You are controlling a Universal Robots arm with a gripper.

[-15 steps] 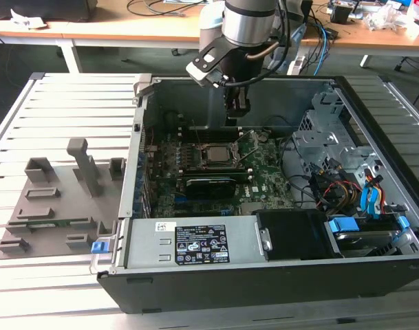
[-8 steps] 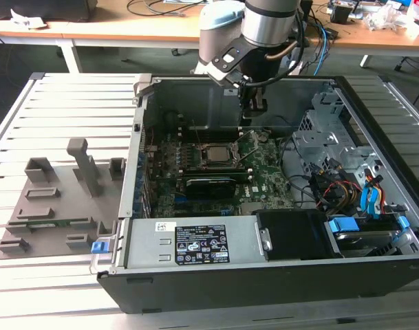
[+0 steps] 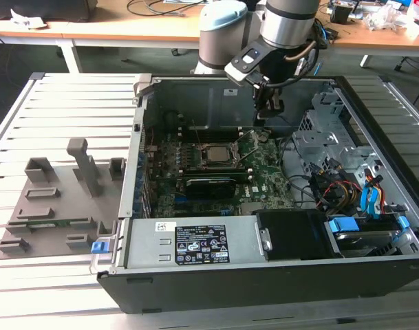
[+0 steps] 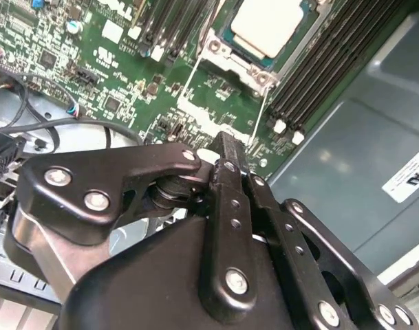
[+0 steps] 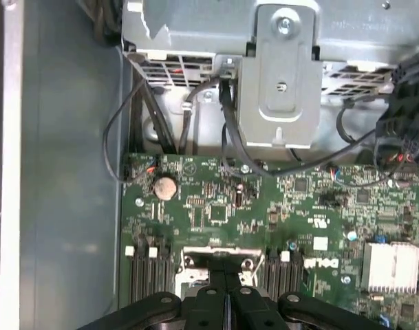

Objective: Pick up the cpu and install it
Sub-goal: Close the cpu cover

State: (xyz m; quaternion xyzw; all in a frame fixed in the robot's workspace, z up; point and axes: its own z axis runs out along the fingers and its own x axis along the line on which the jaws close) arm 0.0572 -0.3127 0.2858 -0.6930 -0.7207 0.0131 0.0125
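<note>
The cpu (image 3: 215, 152) lies flat in the motherboard socket inside the open computer case (image 3: 195, 289), its pale metal top facing up. In the second wrist view the cpu (image 4: 267, 24) sits inside the metal socket frame (image 4: 219, 49), with thin wire levers running beside it. My gripper (image 3: 270, 111) hangs above the motherboard (image 3: 264, 172), to the exterior view's right of the socket and apart from the cpu. Its black fingers (image 5: 216, 295) are pressed together with nothing between them. The same gripper (image 4: 226, 146) appears in the second wrist view.
Grey moulded holder blocks (image 3: 58, 199) stand on the slatted table at the exterior view's left. A metal drive cage (image 5: 278, 82) and loose cables (image 3: 333, 189) crowd the case's right side. Memory slots (image 4: 333, 62) flank the socket. The case walls rise around the board.
</note>
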